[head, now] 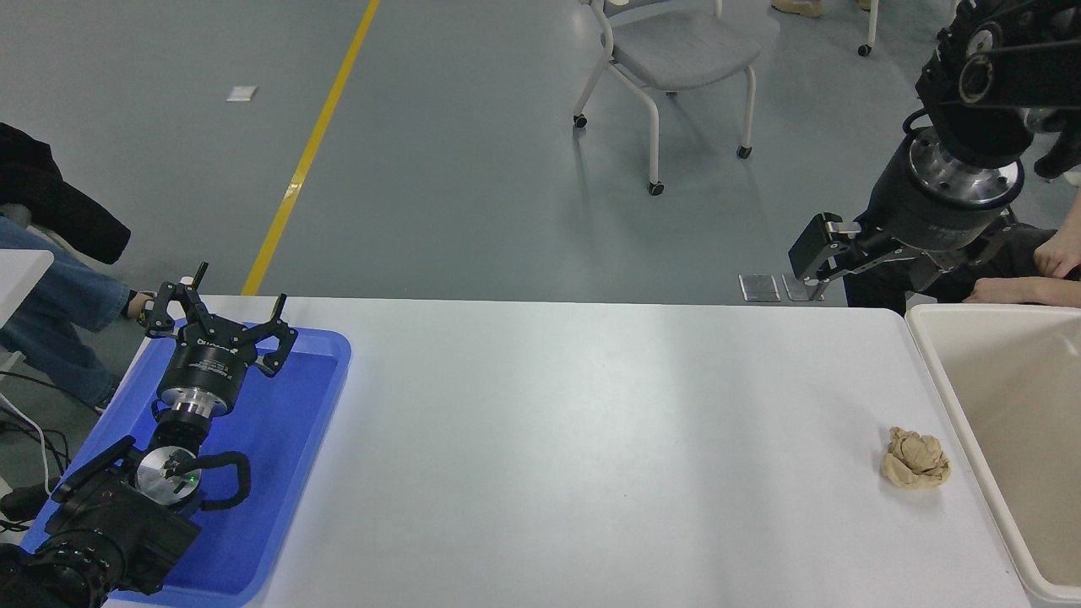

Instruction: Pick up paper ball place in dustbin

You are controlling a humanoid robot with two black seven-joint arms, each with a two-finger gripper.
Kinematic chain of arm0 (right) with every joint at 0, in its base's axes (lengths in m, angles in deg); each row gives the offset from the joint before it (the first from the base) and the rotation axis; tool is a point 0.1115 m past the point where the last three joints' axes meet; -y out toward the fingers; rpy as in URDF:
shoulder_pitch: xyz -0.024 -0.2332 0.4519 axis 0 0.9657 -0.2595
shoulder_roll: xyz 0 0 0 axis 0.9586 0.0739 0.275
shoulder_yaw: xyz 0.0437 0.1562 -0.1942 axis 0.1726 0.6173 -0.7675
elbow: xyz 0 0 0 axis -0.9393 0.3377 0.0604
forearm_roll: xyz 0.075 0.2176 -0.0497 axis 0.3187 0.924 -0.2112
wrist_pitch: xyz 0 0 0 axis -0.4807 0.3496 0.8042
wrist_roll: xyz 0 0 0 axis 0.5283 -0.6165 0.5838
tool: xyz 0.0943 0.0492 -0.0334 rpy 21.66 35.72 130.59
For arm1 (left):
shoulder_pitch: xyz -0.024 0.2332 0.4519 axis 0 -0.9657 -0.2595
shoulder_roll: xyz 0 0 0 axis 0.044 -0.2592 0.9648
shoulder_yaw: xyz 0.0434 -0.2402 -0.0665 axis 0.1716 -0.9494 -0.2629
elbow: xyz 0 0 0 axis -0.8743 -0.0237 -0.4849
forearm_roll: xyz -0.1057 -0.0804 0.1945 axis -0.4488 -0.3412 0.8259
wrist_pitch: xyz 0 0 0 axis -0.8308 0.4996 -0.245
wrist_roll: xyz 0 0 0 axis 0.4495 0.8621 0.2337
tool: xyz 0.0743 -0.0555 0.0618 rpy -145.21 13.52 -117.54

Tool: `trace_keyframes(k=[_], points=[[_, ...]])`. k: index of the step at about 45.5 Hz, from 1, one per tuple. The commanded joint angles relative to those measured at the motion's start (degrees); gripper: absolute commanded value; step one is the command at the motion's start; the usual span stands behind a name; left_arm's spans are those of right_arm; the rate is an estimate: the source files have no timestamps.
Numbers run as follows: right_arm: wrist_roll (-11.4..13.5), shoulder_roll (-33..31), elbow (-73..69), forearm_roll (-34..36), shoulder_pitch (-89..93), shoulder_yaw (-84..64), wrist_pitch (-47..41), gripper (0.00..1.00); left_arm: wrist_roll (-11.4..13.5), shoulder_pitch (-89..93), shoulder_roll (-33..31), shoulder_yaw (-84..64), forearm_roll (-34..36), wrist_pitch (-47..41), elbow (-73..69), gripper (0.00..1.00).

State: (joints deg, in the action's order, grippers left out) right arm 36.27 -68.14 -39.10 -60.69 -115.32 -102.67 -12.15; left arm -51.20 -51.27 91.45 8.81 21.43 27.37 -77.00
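The paper ball (pixel 915 458), a crumpled tan wad, lies on the white table (pixel 591 439) near its right end, just left of the dustbin. The dustbin (pixel 933 371), a cream-white tub with a thick rim, stands at the table's right edge and is cut off by the picture's edge. My right gripper (pixel 812 257) hangs above the table's far right corner, well beyond and above the ball, pointing down and holding nothing. My left gripper (pixel 224 304) is open and empty, parked over the blue tray (pixel 279 473) at the lower left.
A person's hands (pixel 1043 270) rest just behind the dustbin under my right arm. Another person in jeans (pixel 51 312) sits at the far left. A grey chair (pixel 676 59) on castors stands on the floor beyond the table.
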Motion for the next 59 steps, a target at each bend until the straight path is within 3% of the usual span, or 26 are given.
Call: trace_keyframes(k=[1,20,35,59], points=[[0.06,0.16,-0.11,-0.01,-0.06,-0.13,0.37,1.00,-0.07,0.00,-0.09,0.03,0.09,0.00,-0.12,1.00],[-0.03,-0.10,-0.03,-0.27,1.88,0.31,1.78,1.00,-0.15,0.00,-0.18,0.03,0.00,0.00,-0.12,1.00],[-0.12,-3.70,0.33,-5.19,6.44,0.93,4.33,1.00,-0.15,0.00,-0.18,0.03,0.00,0.00,-0.12,1.00],[-0.12,-22.16,11.57,-31.81,35.53,21.31,9.95,1.00,-0.15,0.00,-0.26,0.03,0.09,0.00,0.05,1.00]])
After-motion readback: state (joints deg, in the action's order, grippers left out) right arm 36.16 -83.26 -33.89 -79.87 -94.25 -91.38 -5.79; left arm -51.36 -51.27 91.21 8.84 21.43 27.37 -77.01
